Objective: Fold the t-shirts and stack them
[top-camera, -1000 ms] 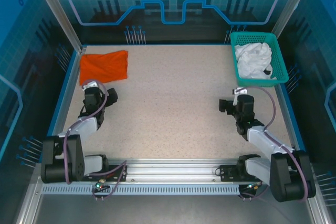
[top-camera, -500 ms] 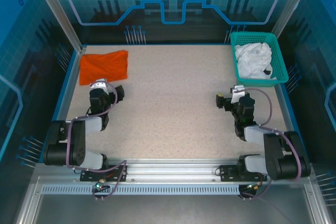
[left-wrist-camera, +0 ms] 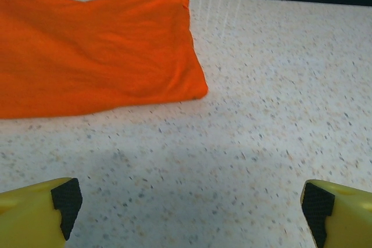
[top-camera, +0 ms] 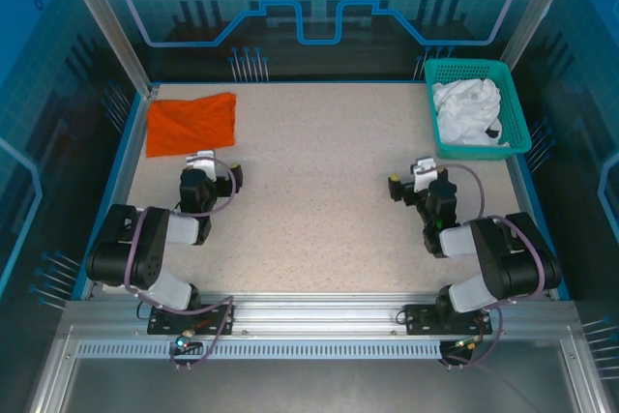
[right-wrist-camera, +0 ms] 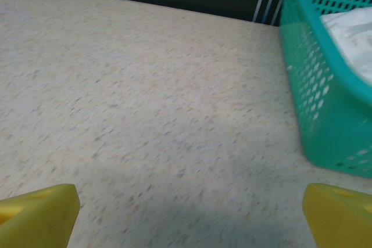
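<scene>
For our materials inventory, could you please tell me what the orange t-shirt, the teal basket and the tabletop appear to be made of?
The orange t-shirt looks like soft matte cloth: it lies limp with shallow creases. The teal basket seems moulded plastic, its wall a regular lattice of holes. The tabletop looks like smooth speckled laminate or stone composite; I cannot tell which.

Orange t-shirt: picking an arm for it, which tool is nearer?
Left. Left tool sits just short of the orange t-shirt; right tool is far off, by the teal basket.
</scene>
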